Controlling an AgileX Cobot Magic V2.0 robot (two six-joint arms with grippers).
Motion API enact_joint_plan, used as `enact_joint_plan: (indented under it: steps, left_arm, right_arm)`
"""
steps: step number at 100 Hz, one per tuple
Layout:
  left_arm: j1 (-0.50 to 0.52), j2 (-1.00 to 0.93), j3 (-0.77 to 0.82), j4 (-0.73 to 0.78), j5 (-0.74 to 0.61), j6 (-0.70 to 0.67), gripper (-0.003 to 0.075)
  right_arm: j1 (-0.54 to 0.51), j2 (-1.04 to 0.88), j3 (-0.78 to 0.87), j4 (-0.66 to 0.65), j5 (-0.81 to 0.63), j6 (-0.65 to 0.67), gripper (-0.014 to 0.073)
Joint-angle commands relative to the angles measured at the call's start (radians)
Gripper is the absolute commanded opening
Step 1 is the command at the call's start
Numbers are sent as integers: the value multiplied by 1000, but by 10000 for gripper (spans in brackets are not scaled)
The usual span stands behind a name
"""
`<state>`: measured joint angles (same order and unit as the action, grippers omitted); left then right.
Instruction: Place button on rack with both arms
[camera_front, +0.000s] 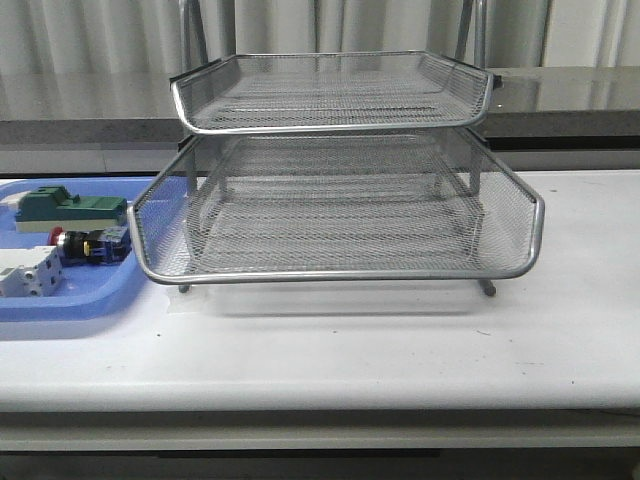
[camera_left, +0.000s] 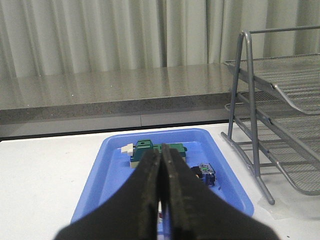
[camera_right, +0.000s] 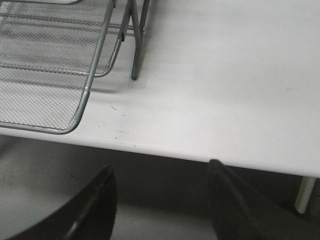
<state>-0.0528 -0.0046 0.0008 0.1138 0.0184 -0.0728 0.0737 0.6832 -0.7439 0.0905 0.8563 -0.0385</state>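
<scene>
The button, with red cap, black body and blue-yellow rear block, lies in the blue tray at the left of the table; its blue end also shows in the left wrist view, partly behind my fingers. The silver wire-mesh rack stands mid-table and shows in the left wrist view and the right wrist view. My left gripper is shut and empty, above the near part of the tray. My right gripper is open and empty, off the table's front edge near the rack's corner. Neither arm shows in the front view.
A green block and a white-grey boxy part lie in the tray beside the button. A grey ledge and curtains run behind the table. The rack's front leg stands near the table edge.
</scene>
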Motion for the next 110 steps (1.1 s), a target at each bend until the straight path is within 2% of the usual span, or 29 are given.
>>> enact_joint_plan:
  steps: [1, 13, 27, 56, 110]
  left_arm:
    - [2, -32, 48, 2, -78, -11, -20]
    - [2, -32, 48, 2, -78, -11, -20]
    - [2, -32, 48, 2, -78, -11, -20]
    - [2, -32, 48, 2, -78, -11, -20]
    - [2, -32, 48, 2, -109, -11, -20]
  right_arm:
    - [-6, -45, -37, -24, -23, 4, 416]
    - [-6, -92, -37, -26, -5, 4, 374]
    - [-6, -116, -37, -26, -5, 4, 283]
    - [-6, -117, -37, -25, -6, 4, -77]
    - [-6, -117, -37, -25, -6, 4, -70]
